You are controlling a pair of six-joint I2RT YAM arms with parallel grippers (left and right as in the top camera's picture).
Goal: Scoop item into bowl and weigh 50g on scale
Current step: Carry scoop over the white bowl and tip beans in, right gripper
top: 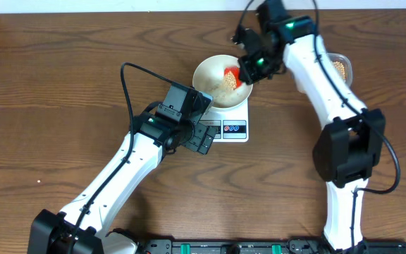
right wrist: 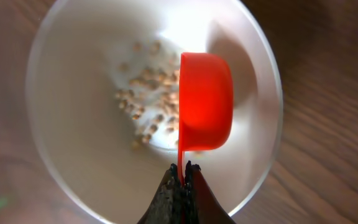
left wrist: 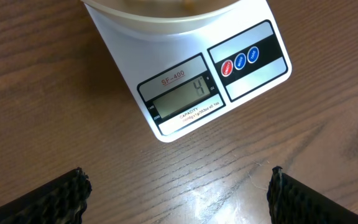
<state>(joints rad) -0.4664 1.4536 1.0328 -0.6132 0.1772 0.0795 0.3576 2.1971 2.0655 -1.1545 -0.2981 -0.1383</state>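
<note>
Dark brown wood-grain tabletop fills every view. From the lower left of the overhead frame the left arm reaches in. Its left gripper hovers with both ribbed black fingers spread wide and nothing between them, just short of the small white rectangular digital scale. The scale's grey display seems to read a single 4, and beside it sit three round buttons, one red and two blue.

On the scale's platform stands the round plain white bowl, with roughly two dozen small tan beans lying loose on its floor. Right of them a red plastic scoop hangs inside the rim, rolled on its side with its mouth facing the beans. Its thin handle runs straight down-frame into the right gripper, which is pinched tight on it.

At the upper right of the overhead frame, well apart from the bowl, a clear plastic tub holds more beans. The right arm is the nearer one to it, and the reading looks far short of the target, so more scoops are likely needed.

I count one scale, one bowl, one scoop and one tub.
</note>
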